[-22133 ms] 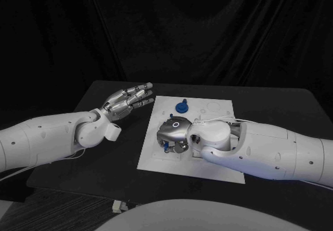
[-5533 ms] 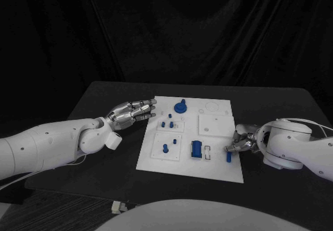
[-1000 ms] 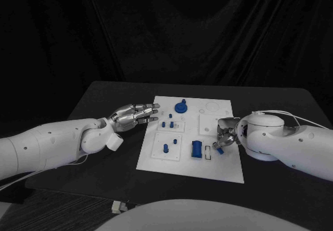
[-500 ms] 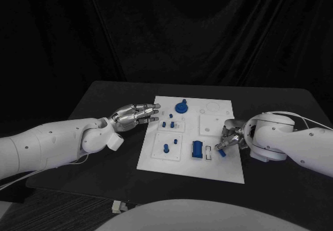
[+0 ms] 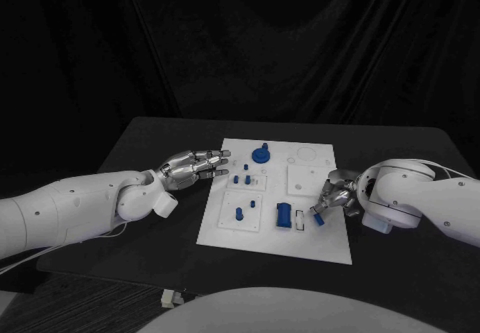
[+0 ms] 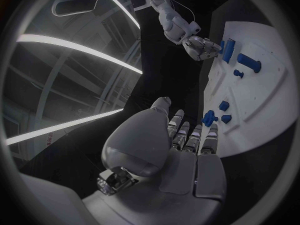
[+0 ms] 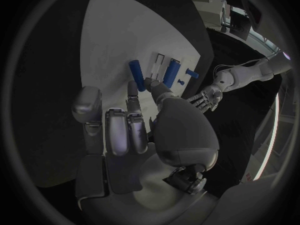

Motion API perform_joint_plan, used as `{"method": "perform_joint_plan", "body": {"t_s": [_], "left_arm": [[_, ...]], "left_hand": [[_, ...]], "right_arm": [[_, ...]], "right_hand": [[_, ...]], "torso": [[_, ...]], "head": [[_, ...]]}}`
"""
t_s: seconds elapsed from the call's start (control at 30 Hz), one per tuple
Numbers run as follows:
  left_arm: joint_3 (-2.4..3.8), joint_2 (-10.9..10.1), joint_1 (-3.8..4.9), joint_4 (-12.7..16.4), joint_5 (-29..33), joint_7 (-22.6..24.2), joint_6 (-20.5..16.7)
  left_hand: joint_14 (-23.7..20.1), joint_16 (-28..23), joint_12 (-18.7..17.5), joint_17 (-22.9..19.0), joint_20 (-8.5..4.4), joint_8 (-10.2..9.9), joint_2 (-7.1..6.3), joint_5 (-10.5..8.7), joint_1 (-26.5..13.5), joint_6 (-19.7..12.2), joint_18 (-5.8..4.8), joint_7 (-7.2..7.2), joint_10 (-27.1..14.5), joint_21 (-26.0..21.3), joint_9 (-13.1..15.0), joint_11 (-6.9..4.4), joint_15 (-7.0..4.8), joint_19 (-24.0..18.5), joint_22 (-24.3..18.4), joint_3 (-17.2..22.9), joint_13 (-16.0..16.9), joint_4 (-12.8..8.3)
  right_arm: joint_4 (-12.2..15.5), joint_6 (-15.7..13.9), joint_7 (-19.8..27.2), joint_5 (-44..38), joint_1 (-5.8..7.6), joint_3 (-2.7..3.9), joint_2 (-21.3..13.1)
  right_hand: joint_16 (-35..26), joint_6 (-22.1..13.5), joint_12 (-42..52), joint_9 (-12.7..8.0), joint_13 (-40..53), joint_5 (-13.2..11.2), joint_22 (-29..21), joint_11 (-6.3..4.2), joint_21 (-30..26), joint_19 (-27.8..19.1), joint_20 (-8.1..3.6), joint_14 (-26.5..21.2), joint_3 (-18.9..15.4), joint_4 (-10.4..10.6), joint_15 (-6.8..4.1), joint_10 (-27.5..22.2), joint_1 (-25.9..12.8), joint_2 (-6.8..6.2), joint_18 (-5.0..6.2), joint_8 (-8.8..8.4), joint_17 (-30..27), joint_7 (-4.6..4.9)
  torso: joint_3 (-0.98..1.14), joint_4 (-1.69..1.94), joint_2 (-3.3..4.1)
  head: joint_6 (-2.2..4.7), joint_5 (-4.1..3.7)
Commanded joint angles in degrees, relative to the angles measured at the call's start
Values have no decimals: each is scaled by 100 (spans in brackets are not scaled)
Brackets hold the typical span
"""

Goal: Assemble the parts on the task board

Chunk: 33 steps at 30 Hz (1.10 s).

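The white task board lies mid-table. My right hand is at its right edge and pinches one end of a blue peg between thumb and a finger. The peg's free end points down at the board beside a white slot and a blue block. In the right wrist view the peg juts past the fingertips away from the block. My left hand hovers at the board's left edge, fingers stretched out and holding nothing. Its palm faces the board.
A blue knob stands at the board's far edge. Small blue pegs stand in the left blocks, with more of them nearer me. The board's right rear squares are bare. Black table surrounds the board.
My right hand has drawn back slightly to the right over the last second, with the blue peg still at the slot. The left hand has not moved.
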Motion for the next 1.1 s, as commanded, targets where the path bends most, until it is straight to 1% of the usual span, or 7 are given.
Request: {"method": "perform_joint_plan", "body": {"t_s": [0.03, 0.33, 0.57, 0.73, 0.83, 1.1], "left_arm": [[5, 12, -7, 7, 8, 39, 87], [5, 15, -8, 6, 8, 14, 93], [5, 23, -8, 1, 8, 0, 103], [5, 29, -8, 0, 8, -11, 112], [5, 29, -8, 0, 8, -22, 118], [5, 29, -9, -6, 8, -30, 122]], "left_hand": [[-52, 79, 111, 65, 14, 14, -31, 108, 3, 57, -12, -5, -5, -40, 31, 60, -3, 80, 14, 253, -7, -4], [-52, 81, 111, 65, 14, 14, -35, 107, -3, 55, -10, 1, -4, -39, 31, 66, -8, 82, 17, 262, -8, -8], [-52, 81, 111, 65, 14, 14, -35, 107, -3, 55, -10, 1, -4, -39, 31, 66, -8, 82, 17, 262, -8, -8], [-52, 81, 111, 65, 14, 14, -35, 107, -3, 55, -10, 1, -4, -39, 31, 66, -8, 82, 17, 262, -8, -8], [-52, 81, 111, 65, 14, 14, -35, 107, -3, 55, -10, 1, -4, -39, 31, 66, -8, 82, 17, 262, -8, -8], [-52, 81, 111, 65, 14, 14, -35, 107, -3, 55, -10, 1, -4, -39, 31, 66, -8, 82, 17, 262, -8, -8]], "right_arm": [[-7, -273, -61, 651, 15, 1, -9], [-56, -424, -72, 1131, 20, 0, 32], [-71, -424, -92, 1323, 17, 0, 90], [-88, -394, -102, 1359, 11, -1, 140], [-93, -360, -107, 1368, 4, -1, 159], [-111, -330, -116, 1354, -12, -1, 187]], "right_hand": [[49, -7, 114, 238, 1514, 580, 804, -124, 182, 82, -8, 383, 782, -156, -145, 598, 175, 2, 47, 207, 175, -62], [54, -11, 114, 245, 1514, 583, 803, -125, 177, 82, -9, 385, 786, -149, -146, 598, 156, 10, 47, 212, 182, -65], [35, -40, 114, 259, 1514, 554, 788, -127, 115, 69, -11, 376, 798, -136, -147, 598, 114, 33, 57, 215, 141, -67], [31, -65, 114, 275, 1514, 508, 784, -127, 103, 66, -12, 373, 808, -125, -147, 598, 77, 54, 58, 220, 133, -69], [23, -83, 114, 291, 1514, 452, 779, -129, 83, 60, -13, 369, 814, -121, -148, 598, 50, 67, 61, 228, 118, -71], [17, -106, 114, 305, 1514, 418, 770, -130, 48, 51, -14, 365, 838, -113, -149, 598, 34, 110, 67, 232, 105, -72]], "torso": [[-1, -1, 0], [-1, 1, 0], [-2, 6, 1], [-1, 1, -4], [-2, 3, -2], [-2, 6, 5]], "head": [[1, -1], [1, -4], [1, -26], [1, -7], [1, -14], [1, -22]]}}
